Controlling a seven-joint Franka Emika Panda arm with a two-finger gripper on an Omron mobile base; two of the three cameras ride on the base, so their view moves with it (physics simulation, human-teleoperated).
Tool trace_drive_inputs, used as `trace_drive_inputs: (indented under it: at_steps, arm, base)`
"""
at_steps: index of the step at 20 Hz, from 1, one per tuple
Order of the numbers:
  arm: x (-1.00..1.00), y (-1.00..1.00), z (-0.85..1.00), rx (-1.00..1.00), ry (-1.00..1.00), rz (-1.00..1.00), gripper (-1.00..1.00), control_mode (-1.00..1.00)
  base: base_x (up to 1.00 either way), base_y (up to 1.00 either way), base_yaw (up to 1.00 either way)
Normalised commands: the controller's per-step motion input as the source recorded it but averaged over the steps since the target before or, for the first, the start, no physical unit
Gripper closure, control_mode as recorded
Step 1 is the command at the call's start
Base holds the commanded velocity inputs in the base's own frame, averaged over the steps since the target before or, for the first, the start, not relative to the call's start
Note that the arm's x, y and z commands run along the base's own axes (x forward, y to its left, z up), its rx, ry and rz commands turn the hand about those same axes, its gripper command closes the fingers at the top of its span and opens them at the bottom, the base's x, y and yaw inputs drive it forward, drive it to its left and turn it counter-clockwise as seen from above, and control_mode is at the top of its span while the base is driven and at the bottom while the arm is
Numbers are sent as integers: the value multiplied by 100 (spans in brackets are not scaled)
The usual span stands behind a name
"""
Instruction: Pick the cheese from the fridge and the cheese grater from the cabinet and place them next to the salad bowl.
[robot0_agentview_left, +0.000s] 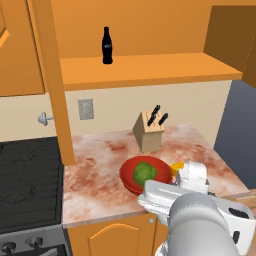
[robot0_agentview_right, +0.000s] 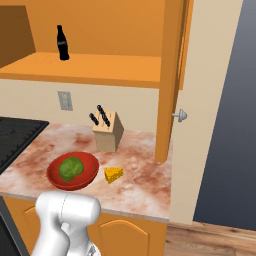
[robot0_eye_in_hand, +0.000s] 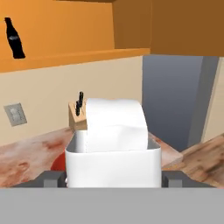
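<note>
Right base view puts the cheese (robot0_agentview_right: 113, 174) on the counter (robot0_agentview_right: 145, 185) just beside the salad bowl (robot0_agentview_right: 73, 171), while the gripper, jaws spread and empty, probably turns next toward the cabinet (robot0_agentview_right: 100, 67) above.

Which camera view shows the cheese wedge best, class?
The right base view: the cheese lies whole on the counter beside the salad bowl. The left base view gives a yellow sliver behind the arm.

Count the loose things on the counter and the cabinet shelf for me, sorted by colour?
Red: 1, the salad bowl
Green: 1, the lettuce ball inside it
Yellow-orange: 1, the cheese
Tan: 1, the knife block
Dark: 1, the cola bottle
Total: 5
</note>
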Motion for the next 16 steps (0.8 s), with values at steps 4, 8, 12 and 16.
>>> trace_drive_inputs:
  at_steps: [4,8,12,16]
  arm:
    - [26,5,-37,-3,-3,0,100,-100]
    - [31,3,-22,-13,-13,0,100,-100]
    - [19,3,-20,-16,-21,0,100,-100]
    - [18,0,-30,-4,-12,1,100,-100]
  base:
    - [0,0,0]
    - [0,0,0]
    - [0,0,0]
    - [0,0,0]
